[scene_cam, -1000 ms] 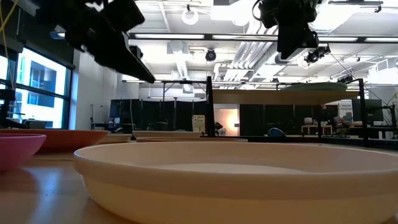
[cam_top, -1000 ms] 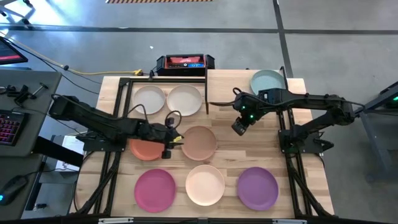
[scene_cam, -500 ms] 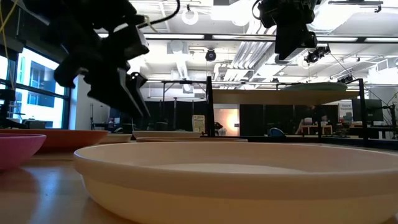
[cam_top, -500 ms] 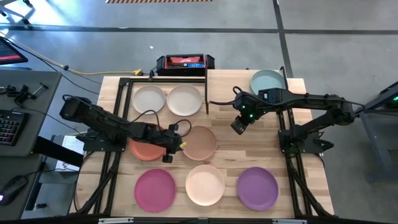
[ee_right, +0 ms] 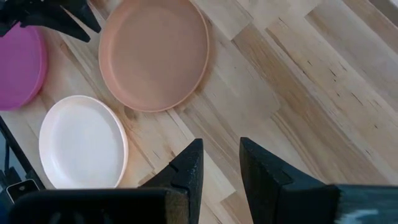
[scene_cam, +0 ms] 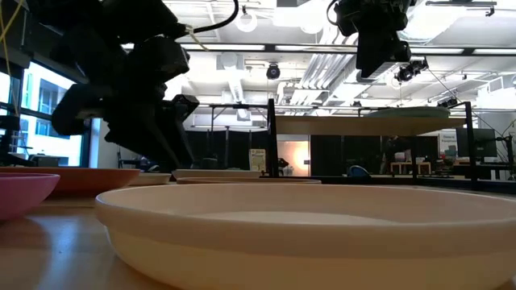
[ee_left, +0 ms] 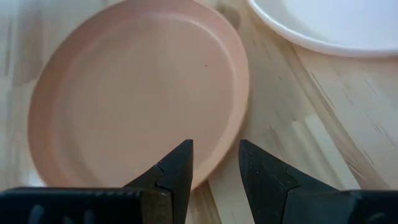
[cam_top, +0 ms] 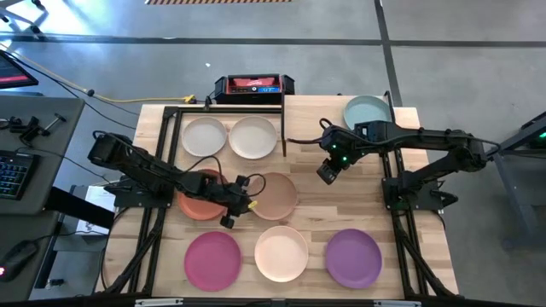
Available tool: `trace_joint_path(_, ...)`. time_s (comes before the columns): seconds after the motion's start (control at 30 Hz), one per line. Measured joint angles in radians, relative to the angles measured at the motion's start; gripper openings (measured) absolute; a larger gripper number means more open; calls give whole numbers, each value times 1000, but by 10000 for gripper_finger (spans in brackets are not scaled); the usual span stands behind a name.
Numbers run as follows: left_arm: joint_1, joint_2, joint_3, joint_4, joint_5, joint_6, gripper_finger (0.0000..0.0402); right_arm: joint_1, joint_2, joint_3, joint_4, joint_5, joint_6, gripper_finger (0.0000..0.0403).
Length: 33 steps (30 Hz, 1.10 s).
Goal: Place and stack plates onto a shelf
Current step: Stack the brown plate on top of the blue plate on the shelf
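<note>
left gripper [cam_top: 236, 203] sits low over the table at centre-left of the high view, between the coral red plate [cam_top: 198, 203] and the dusty pink plate [cam_top: 273, 194]. in the left wrist view its fingers [ee_left: 176, 171] stand apart with a gap, nothing between them, the tips at the dusty pink plate's near rim [ee_left: 140, 118].

right gripper [cam_top: 328, 173] hangs above bare wood in the centre-right of the high view; jaws parted, holding nothing [ee_right: 217, 165].

shelf [cam_top: 354, 128], upper right of the high view: light-wood panel on thin black posts, carrying one mint green plate [cam_top: 367, 111] at its far end. in the low view the shelf board [scene_cam: 355, 125] shows as a raised plank with the plate's edge on top.

the rest lie on the tabletop [cam_top: 311, 205], all round, shallow, matte, right way up. upper row: cream plate [cam_top: 205, 136] beside white plate [cam_top: 253, 137], nearly touching. lower row: magenta plate [cam_top: 212, 260], peach plate [cam_top: 281, 252], purple plate [cam_top: 353, 257], apart from each other. the peach plate fills the low view's foreground [scene_cam: 322, 234].
</note>
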Motion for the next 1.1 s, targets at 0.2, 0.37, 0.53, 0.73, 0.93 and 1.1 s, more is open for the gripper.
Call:
trace_joint_path(0.2,-1,0,0,-11,0,83,117,0,0,0,0,0,0,83)
trace_joint_path(0.37,7,0,0,-17,-3,129,117,0,0,0,0,1,0,83)
trace_joint_path(0.53,8,13,0,-27,-2,144,117,0,0,0,1,2,0,83)
trace_joint_path(0.73,8,61,18,-25,-7,144,117,0,0,0,5,15,7,83)
trace_joint_path(0.93,8,120,56,-31,-49,163,117,0,0,0,12,15,7,83)
trace_joint_path(1.1,9,162,85,-40,-53,181,117,0,0,0,16,15,7,83)
